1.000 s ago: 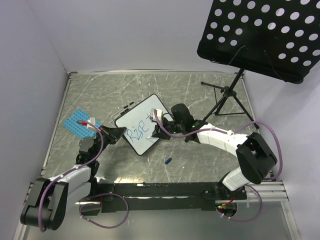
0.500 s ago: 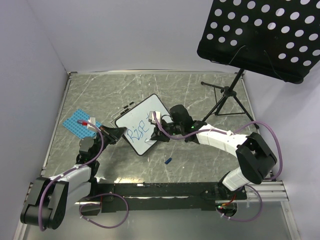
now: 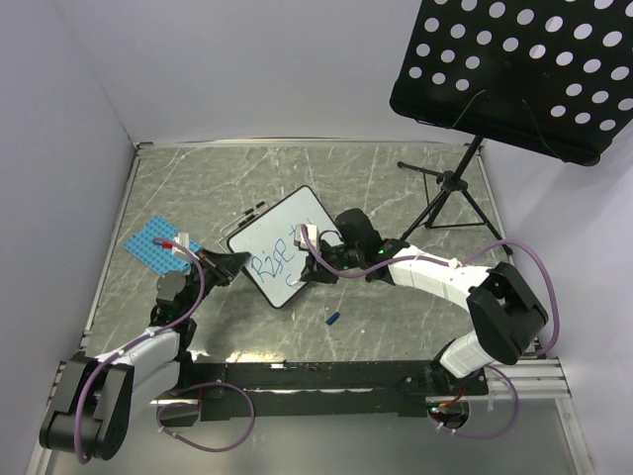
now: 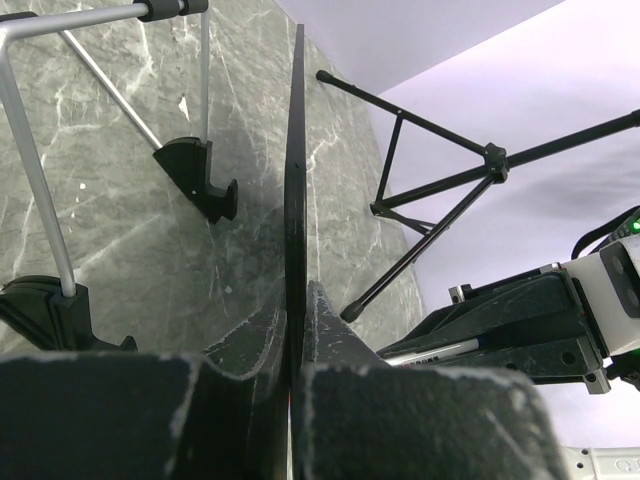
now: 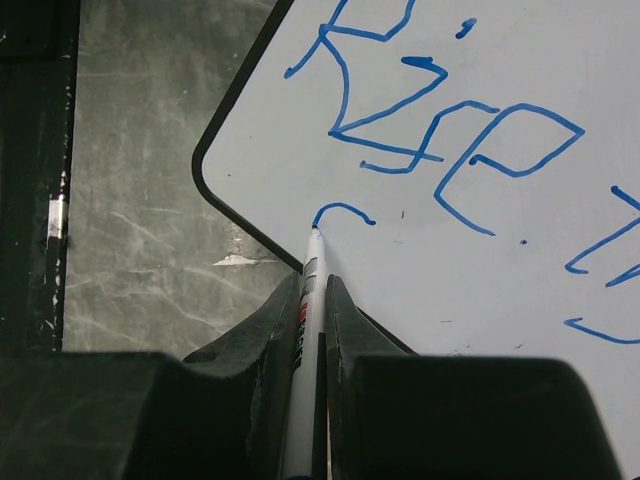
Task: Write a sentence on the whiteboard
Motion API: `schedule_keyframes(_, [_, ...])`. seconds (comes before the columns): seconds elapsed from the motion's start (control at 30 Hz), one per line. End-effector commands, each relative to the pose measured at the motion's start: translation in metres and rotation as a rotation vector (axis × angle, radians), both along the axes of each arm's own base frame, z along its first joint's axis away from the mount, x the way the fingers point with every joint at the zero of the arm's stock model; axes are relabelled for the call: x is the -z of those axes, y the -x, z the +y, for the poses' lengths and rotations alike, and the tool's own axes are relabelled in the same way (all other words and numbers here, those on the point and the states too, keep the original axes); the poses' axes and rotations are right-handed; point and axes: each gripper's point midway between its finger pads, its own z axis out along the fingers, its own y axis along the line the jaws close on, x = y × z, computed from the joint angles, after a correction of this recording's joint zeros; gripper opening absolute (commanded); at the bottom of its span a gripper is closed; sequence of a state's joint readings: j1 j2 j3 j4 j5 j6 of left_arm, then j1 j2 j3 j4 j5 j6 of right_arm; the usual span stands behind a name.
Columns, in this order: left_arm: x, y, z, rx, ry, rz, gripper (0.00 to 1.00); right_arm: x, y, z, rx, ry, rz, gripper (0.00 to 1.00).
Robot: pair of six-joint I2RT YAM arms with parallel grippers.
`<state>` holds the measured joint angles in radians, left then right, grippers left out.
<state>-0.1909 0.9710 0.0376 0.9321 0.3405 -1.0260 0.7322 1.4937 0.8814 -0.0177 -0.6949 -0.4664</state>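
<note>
The whiteboard (image 3: 279, 240) stands tilted on the table's middle. It shows edge-on (image 4: 296, 170) in the left wrist view, where my left gripper (image 4: 295, 300) is shut on its frame; from above that gripper (image 3: 240, 265) sits at the board's left edge. My right gripper (image 5: 312, 282) is shut on a white marker (image 5: 306, 300), whose tip touches the whiteboard (image 5: 480, 290) near its lower corner. The sentence (image 5: 440, 140) in blue reads "Rise" plus further strokes at the right, with a short curved stroke (image 5: 345, 212) at the tip. From above, the right gripper (image 3: 308, 257) covers the board's right part.
A black perforated music-stand tray (image 3: 524, 69) overhangs the back right, with its tripod (image 3: 450, 198) on the table. A blue studded plate (image 3: 150, 245) lies at the left. A small blue cap (image 3: 334, 319) lies in front of the board. The board's metal legs with black feet (image 4: 200, 180) are behind it.
My right gripper has slid a little to the left with the marker, down to a second line, where a short curve has appeared. The left gripper and the board have not moved.
</note>
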Motion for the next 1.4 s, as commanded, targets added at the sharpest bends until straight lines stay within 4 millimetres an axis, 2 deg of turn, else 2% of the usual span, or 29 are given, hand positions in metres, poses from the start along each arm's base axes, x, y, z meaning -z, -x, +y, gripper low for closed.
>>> schedule_keyframes(0.0, [0.005, 0.015, -0.001, 0.018, 0.013, -0.030, 0.01, -0.010, -0.014, -0.002, 0.038, -0.009, -0.048, 0.00])
schedule_keyframes(0.3, [0.007, 0.014, -0.002, 0.023, 0.015, -0.026, 0.01, -0.023, -0.036, 0.000, 0.097, -0.033, -0.080, 0.00])
schedule_keyframes(0.67, [0.006, 0.015, -0.004, 0.035, 0.019, -0.029, 0.01, -0.027, -0.041, 0.006, 0.101, -0.053, -0.068, 0.00])
schedule_keyframes(1.03, [0.009, 0.014, -0.002, 0.022, 0.009, -0.023, 0.01, -0.010, -0.030, -0.003, 0.079, -0.009, -0.047, 0.00])
schedule_keyframes(1.37, [0.009, 0.013, -0.001, 0.015, 0.007, -0.024, 0.01, -0.004, -0.018, -0.012, 0.060, 0.020, -0.038, 0.00])
